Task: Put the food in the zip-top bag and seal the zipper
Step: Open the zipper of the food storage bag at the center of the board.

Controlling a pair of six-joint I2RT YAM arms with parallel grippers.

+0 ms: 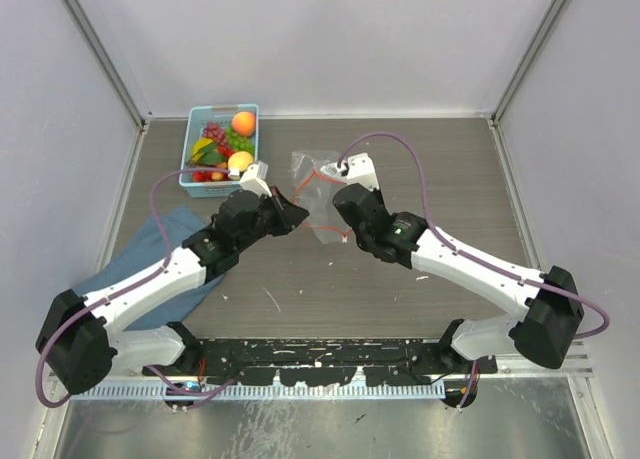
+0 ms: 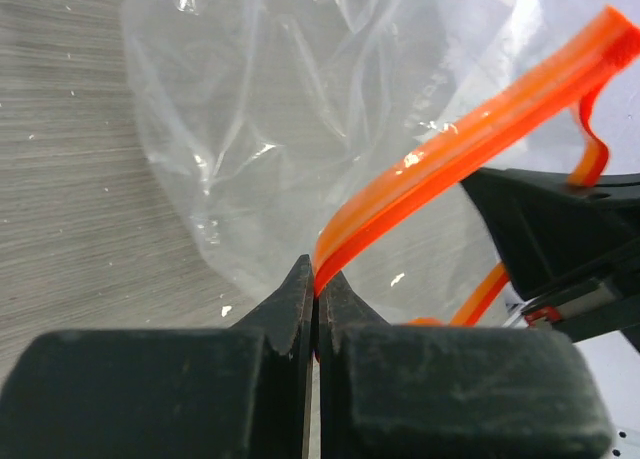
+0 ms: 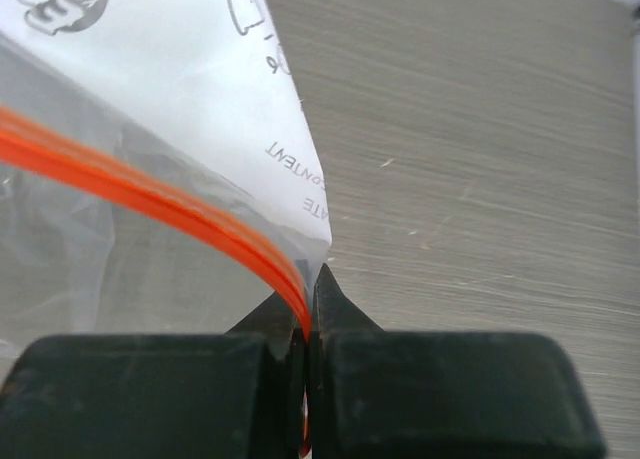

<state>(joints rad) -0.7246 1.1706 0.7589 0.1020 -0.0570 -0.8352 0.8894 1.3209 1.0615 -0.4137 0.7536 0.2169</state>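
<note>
The clear zip-top bag point(image 1: 312, 171) hangs between my two grippers at the table's middle. Its red-orange zipper point(image 1: 322, 225) runs between them. My left gripper point(image 1: 300, 216) is shut on one side of the open zipper point(image 2: 430, 169). My right gripper point(image 1: 342, 204) is shut on the other side of the open zipper point(image 3: 150, 194). The bag point(image 2: 270, 109) looks empty in both wrist views. The food point(image 1: 228, 144), with a peach, a lemon-like fruit, grapes and red berries, lies in the light blue basket point(image 1: 193, 134) at the back left.
A blue cloth point(image 1: 150, 247) lies under the left arm at the left. The wooden table point(image 1: 450, 179) has white walls at its back and sides. A black and white rail point(image 1: 320, 364) runs along the near edge.
</note>
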